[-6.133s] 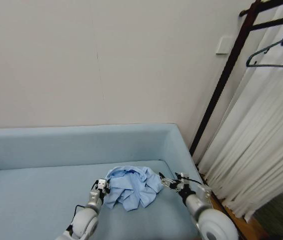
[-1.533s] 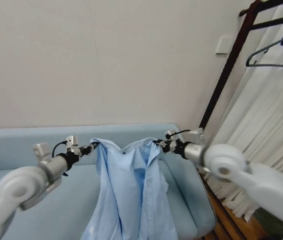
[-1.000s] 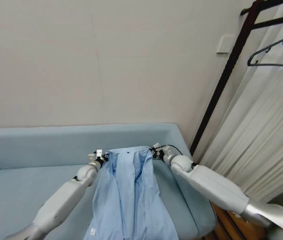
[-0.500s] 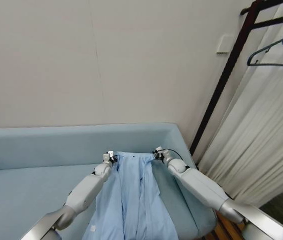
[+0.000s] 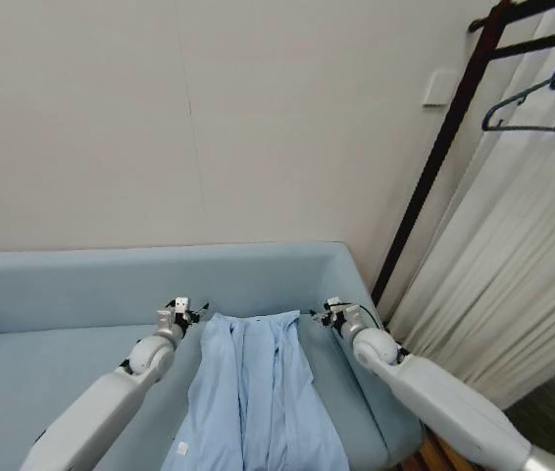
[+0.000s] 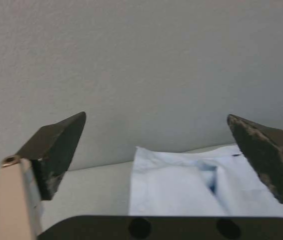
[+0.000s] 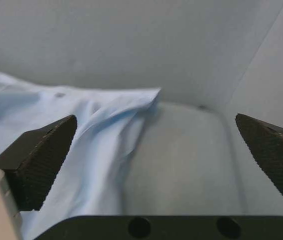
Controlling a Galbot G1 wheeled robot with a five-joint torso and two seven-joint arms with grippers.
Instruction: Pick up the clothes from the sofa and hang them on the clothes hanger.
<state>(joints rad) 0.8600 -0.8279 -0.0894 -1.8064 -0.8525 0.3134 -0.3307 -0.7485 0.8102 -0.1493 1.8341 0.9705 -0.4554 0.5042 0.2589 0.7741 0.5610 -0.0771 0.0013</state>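
On the pale blue fabric sofa [image 5: 62,285], light blue cloth shirt [image 5: 258,392] flat between my left gripper [image 5: 187,312] and right gripper [image 5: 319,316], dark metal rack [image 5: 434,167] far right.

Soft even light, wide-angle bowing, faint shadows

We saw a pale blue sofa [image 5: 62,363] along the wall, its seat broad and smooth. On that seat lay one light blue shirt [image 5: 258,392], spread out flat and lengthwise toward the sofa's right end. Its top edge sat at the foot of the backrest [image 5: 111,280], and its lower part ran down toward the seat's front edge. We noticed long folds running down its middle and a small white tag [image 5: 180,449] near the hem. Between the shirt and the armrest [image 5: 341,270] we found a strip of bare cushion. To the shirt's left the seat stretched on, bare.
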